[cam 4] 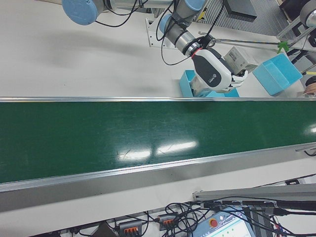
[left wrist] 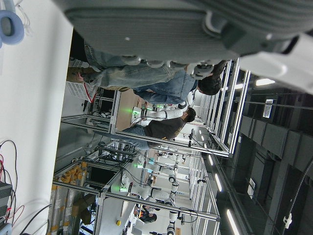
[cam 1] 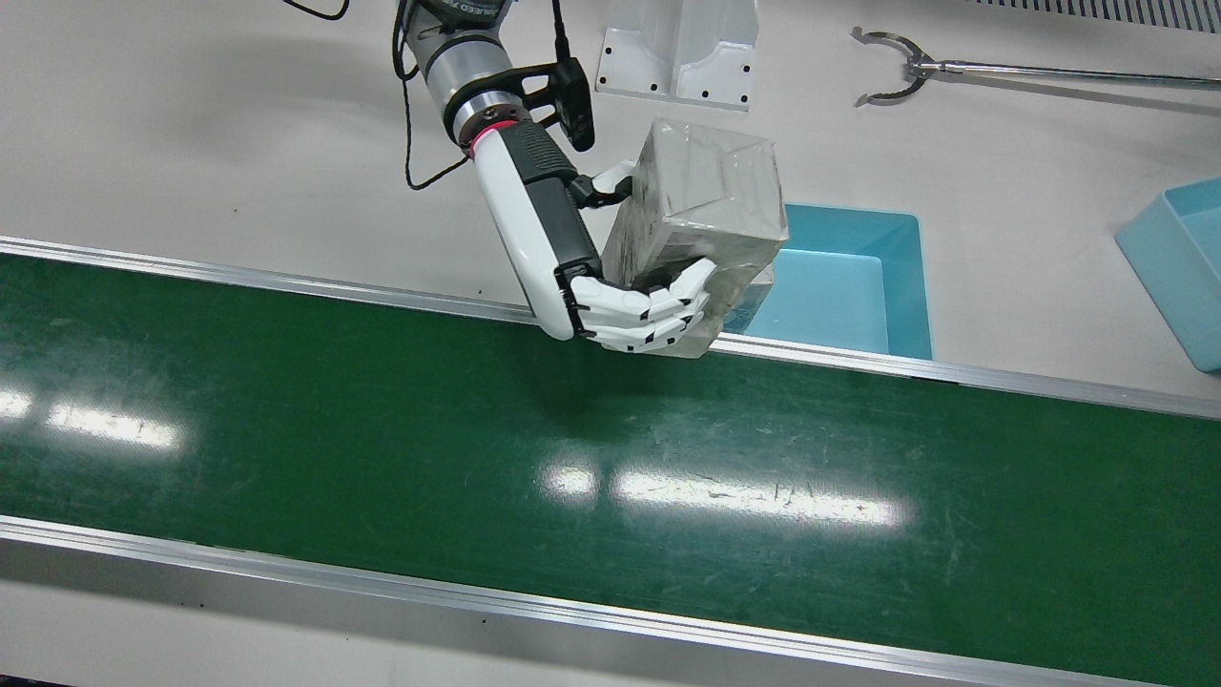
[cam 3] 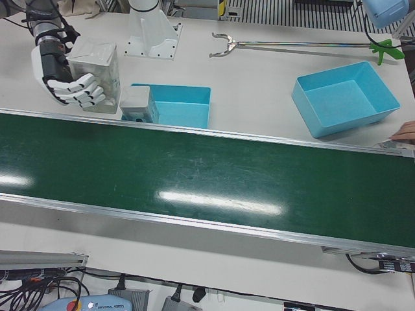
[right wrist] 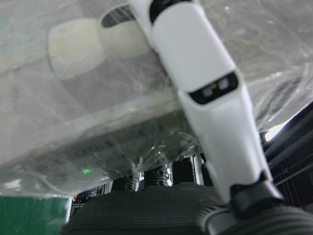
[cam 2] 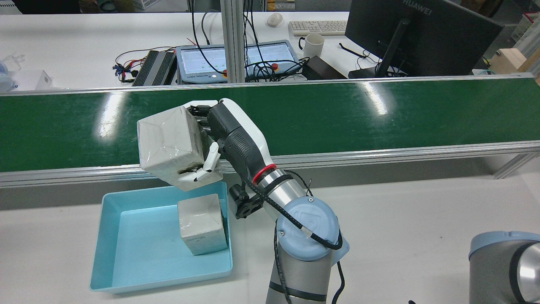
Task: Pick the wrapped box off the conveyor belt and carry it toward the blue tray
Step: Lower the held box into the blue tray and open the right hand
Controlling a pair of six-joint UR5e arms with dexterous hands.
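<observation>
White table (cam 1: 191, 143) behind a green conveyor belt (cam 1: 382, 429), read from the front view with the blue tray (cam 1: 901, 286) as anchor. Furthest left of the tray, the right robot hand (cam 1: 634, 310): clamped on the wrapped box (cam 1: 711, 191), fingers curled under the lower face and the thumb pressed on the side facing the wrist. Next, the box itself, tilted and lifted clear of the belt, hanging over the tray's belt-side edge. Inside the tray, near that edge, another wrapped box (cam 2: 200, 228), more plainly shown from the rear. Well right of the tray, a second blue bin (cam 1: 1169, 258), empty.

Probably light for its bulk, stiff at the cardboard core, but sheathed in glossy film that looks slick and liable to slide. Best taken across two opposite flat faces, away from loose film at the corners, with support kept underneath.

As for the left robot hand (left wrist: 161, 19), only a grey underside in its own camera; it is spread open.
</observation>
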